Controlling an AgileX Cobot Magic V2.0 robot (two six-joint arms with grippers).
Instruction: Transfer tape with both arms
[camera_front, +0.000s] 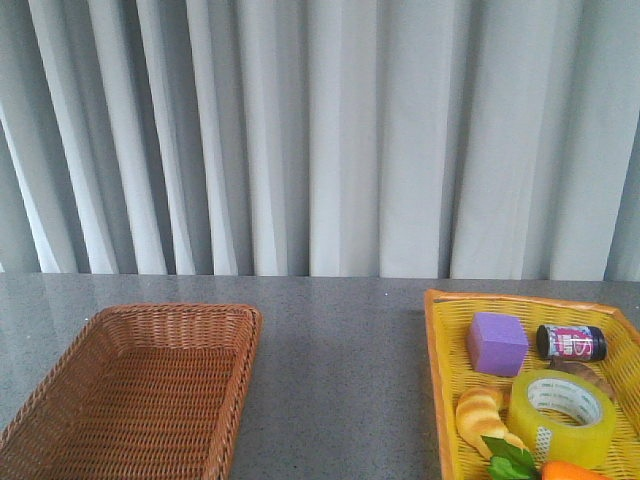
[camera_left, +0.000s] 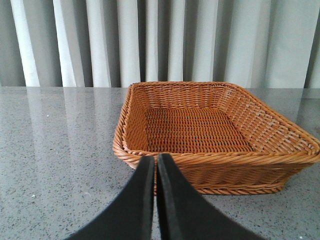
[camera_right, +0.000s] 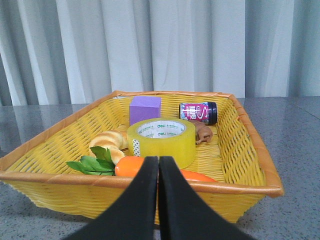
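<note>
The tape (camera_front: 566, 417) is a wide yellow translucent roll with a white printed core. It lies flat in the yellow basket (camera_front: 433, 345) at the right, and shows in the right wrist view (camera_right: 161, 140) too. My right gripper (camera_right: 158, 161) is shut and empty, outside the basket's near rim, in line with the tape. My left gripper (camera_left: 155, 160) is shut and empty, just outside the near rim of the brown wicker basket (camera_left: 131, 155). Neither arm shows in the front view.
The yellow basket also holds a croissant (camera_front: 482, 413), a purple block (camera_front: 497, 342), a small dark jar (camera_front: 571, 342), a brown item (camera_right: 203, 132) and a carrot with green leaves (camera_right: 131, 167). The brown wicker basket (camera_front: 232, 385) sits at the left. Grey curtains hang behind.
</note>
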